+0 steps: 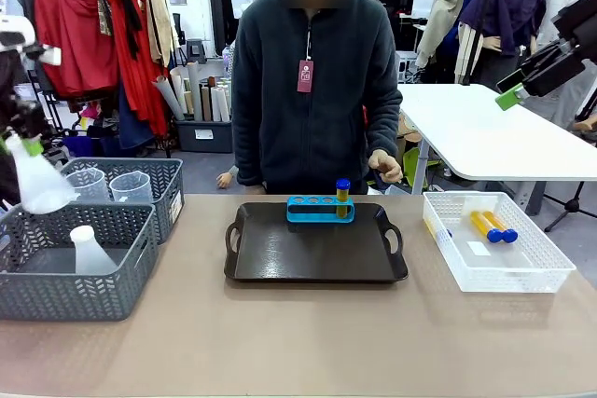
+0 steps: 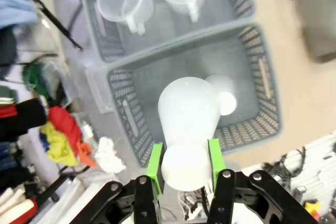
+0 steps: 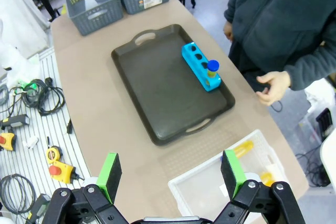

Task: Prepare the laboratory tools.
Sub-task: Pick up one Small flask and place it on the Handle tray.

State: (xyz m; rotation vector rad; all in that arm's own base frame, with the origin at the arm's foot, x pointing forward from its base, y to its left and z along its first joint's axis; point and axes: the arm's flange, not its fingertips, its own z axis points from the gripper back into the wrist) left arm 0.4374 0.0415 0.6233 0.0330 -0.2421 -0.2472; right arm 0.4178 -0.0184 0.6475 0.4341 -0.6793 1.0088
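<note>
**Above the left baskets: flask to the tray**

Over the near grey basket (image 1: 75, 291), the left gripper (image 2: 184, 158) pinches a flask (image 2: 189, 108) by its neck, with the wide base hanging lowest. A second flask (image 1: 90, 251) stands in the basket. The step is likely a carry rightward to the tray (image 1: 308, 253). Keep the flask upright, travel slowly, and set it on bare tray near the rack (image 1: 312, 210), clear of its one tube (image 1: 343, 191). The right gripper (image 3: 170, 169) hangs wide open, far right.

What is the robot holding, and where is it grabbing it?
The left gripper holds a translucent white conical flask by its neck. The right gripper holds nothing, its jaws open.
</note>
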